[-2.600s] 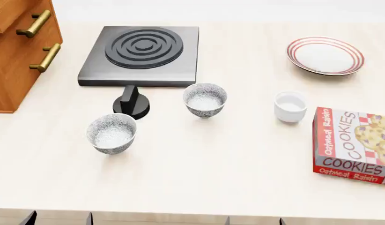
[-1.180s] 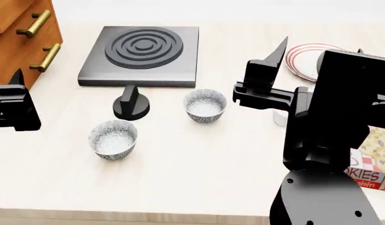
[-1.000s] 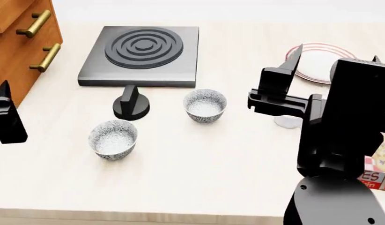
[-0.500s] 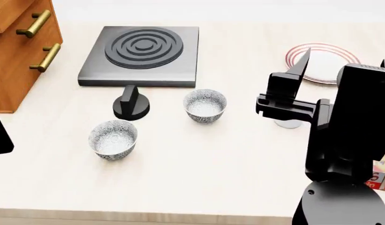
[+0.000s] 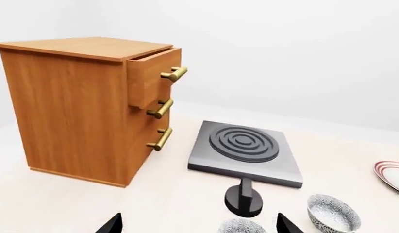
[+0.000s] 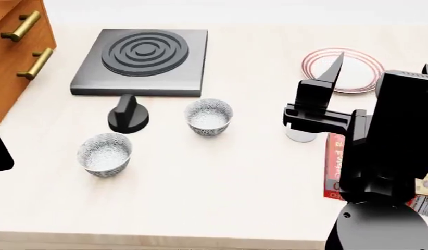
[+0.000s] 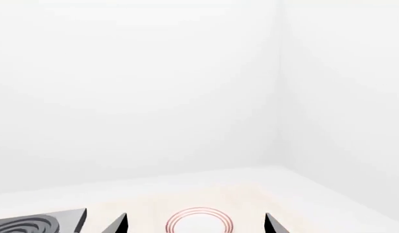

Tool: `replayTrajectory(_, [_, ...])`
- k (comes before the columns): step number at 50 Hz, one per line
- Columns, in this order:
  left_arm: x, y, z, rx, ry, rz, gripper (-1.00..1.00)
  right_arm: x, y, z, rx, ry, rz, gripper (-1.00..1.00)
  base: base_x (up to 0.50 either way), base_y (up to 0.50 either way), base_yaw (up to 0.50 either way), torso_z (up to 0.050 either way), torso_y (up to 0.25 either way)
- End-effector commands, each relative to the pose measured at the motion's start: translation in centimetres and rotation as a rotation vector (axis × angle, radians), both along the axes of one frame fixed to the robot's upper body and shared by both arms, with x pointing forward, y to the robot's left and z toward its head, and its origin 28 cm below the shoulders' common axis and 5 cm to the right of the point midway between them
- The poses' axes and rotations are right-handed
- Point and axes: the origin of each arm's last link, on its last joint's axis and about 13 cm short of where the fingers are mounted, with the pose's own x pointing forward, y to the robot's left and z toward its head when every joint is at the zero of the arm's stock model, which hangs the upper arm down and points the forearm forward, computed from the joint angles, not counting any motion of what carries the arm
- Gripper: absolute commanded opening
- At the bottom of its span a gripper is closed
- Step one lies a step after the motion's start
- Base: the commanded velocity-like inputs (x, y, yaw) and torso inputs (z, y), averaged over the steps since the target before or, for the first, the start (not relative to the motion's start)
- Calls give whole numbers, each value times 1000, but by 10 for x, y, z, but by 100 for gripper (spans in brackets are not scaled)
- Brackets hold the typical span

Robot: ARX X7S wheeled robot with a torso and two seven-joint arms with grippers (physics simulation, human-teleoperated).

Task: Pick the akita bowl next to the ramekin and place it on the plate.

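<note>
At the far left of the head view, a wooden drawer cabinet [image 6: 16,57] is cut off by the frame edge, only two brass handles showing. Below it a black sliver of the left gripper [image 6: 0,148] pokes in from the edge; the left wrist view shows just two dark fingertips well apart, so it stands spread and holds nothing.

A dark hotplate [image 6: 139,62] with concentric rings lies on the pale counter [image 6: 221,182], with a black knob [image 6: 128,115] just in front of it. Near the knob, toward the robot, stands one patterned bowl [image 6: 104,153]. The akita bowl [image 6: 209,117] sits upright to the right of the knob, between it and the ramekin, untouched.

The ramekin [image 6: 299,135] is mostly hidden behind the right arm; only its lower white edge shows. The right gripper [image 6: 377,62] hangs above the counter with its pointed fingers spread wide, empty; one finger crosses the plate [image 6: 318,65] and the other is cut off near the frame's right edge. The plate's right edge is covered by the arm. In the right wrist view the plate appears only in part between the two fingertips. A red cookie box [image 6: 334,166] peeks out beside the arm, its print hard to read.
</note>
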Motion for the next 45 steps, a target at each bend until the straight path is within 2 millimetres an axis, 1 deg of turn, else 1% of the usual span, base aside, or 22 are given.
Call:
replayTrajectory(1, [0,0,1,-32,-20,-9,100,-2,-2,1,17,-10,0,100,-16,-375,0,0,0])
replayTrajectory(18, [0,0,0,-33,-20,-10,100,-2,-2,0,24,-8,-5,100,-15,-376,0,0,0])
replayTrajectory(45, [0,0,1,-35,-23,-12,100,-1,-2,0,33,-4,-5,100,-14,-332,0,0,0])
